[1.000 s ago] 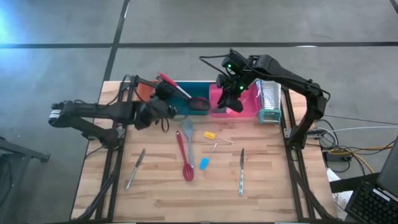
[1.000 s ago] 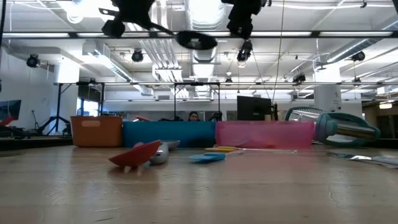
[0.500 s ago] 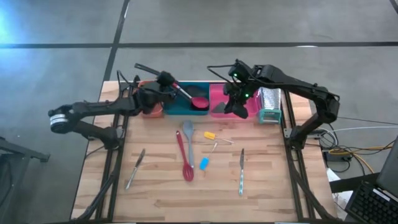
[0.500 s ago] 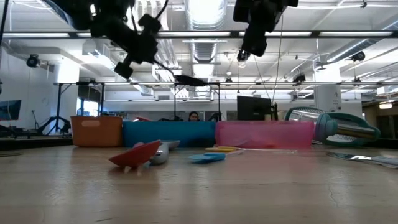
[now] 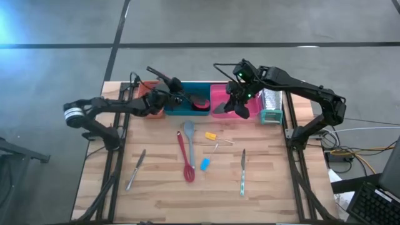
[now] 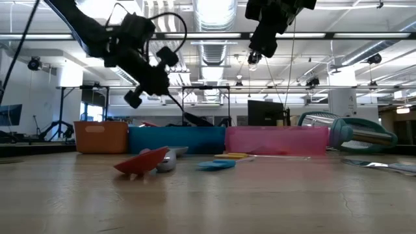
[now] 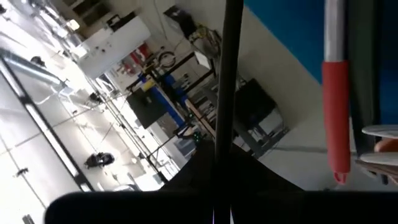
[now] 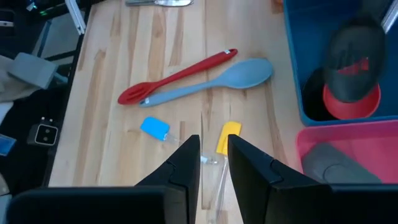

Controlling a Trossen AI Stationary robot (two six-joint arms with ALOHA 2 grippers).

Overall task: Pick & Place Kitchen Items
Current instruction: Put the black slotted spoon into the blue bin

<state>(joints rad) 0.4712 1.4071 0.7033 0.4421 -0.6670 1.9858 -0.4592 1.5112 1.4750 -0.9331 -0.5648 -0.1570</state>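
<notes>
The left gripper [image 5: 177, 95] hangs over the teal tray [image 5: 187, 111], its jaws shut on the thin handle of a black ladle [image 6: 195, 119] whose bowl dips toward the tray. In the left wrist view the dark shaft runs straight out from between the jaws, beside a red handle [image 7: 336, 118] already lying in the tray. The ladle looks light and stiff, but a slim, smooth handle pinched near one end can swivel, so a hold closer to the bowl would steady it.

The right gripper [image 5: 240, 107] hovers above the pink tray [image 5: 220, 94]; its jaws stand a little apart with nothing between them, as the right wrist view shows. Beyond those jaws, on the worktop [image 5: 162, 187], lie the loose items: a red slotted spoon [image 8: 177, 76] touching a grey spoon [image 8: 214, 81], a small blue tool [image 8: 154, 127] and a yellow one [image 8: 229, 137] nearest the jaws. Farther off lie two knives [image 5: 242, 172], well apart. The spoons are rigid and best taken mid-handle; the small tools lie flat and may slide on the wood when pinched.

The worktop is pale, smooth planks. An orange tray [image 6: 101, 136] sits beside the teal one, and what seems to be a metal grater [image 6: 354, 133] lies past the pink tray. Behind is a bright open workshop with ceiling lights.
</notes>
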